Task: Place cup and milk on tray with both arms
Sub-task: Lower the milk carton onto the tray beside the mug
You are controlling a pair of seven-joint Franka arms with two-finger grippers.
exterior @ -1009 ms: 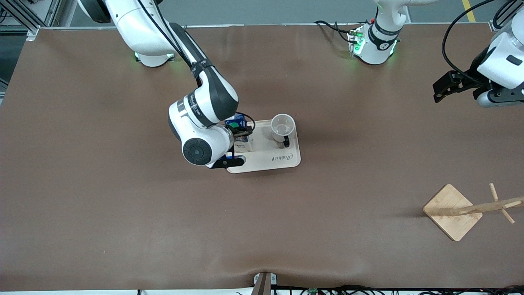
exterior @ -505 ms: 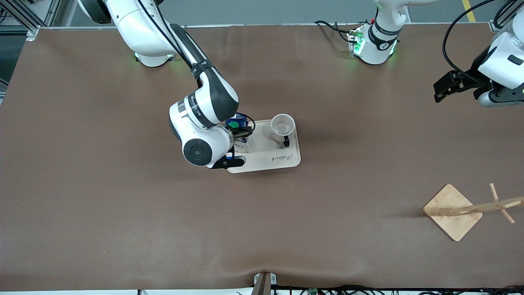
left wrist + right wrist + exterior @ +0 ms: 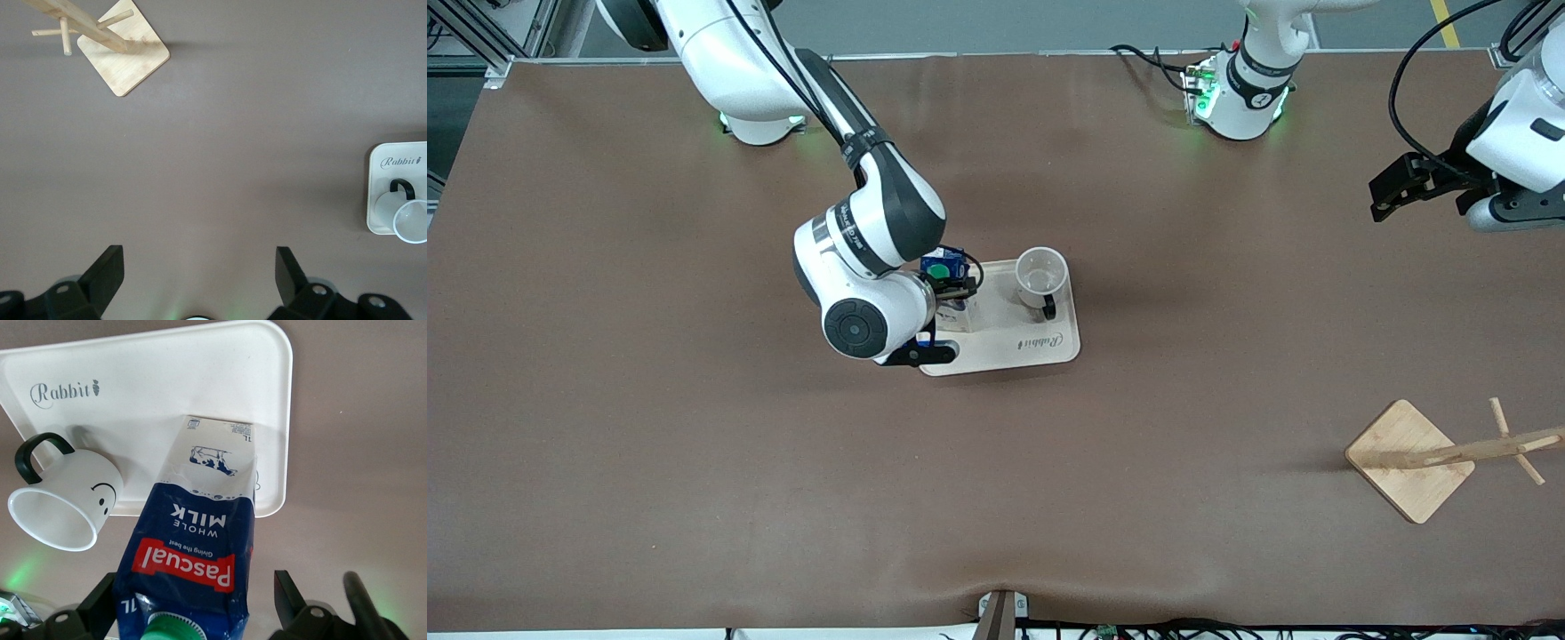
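The milk (image 3: 943,268), a dark-blue carton with a green cap, stands upright on the beige tray (image 3: 1005,351). The white cup (image 3: 1040,274) stands on the same tray beside it, toward the left arm's end. My right gripper (image 3: 950,289) is over the milk, fingers open on either side of the carton's top with a gap showing. The right wrist view shows the milk (image 3: 200,520), the smiley cup (image 3: 73,503) and the tray (image 3: 167,380) under that gripper (image 3: 193,597). My left gripper (image 3: 1392,188) waits open and empty over bare table at the left arm's end (image 3: 200,267).
A wooden stand with a square base (image 3: 1409,458) and a pegged pole is at the left arm's end of the table, nearer to the front camera; it also shows in the left wrist view (image 3: 123,57). Brown table surface surrounds the tray.
The right hand has shifted slightly at the carton, and the green cap shows more. The left arm has barely moved.
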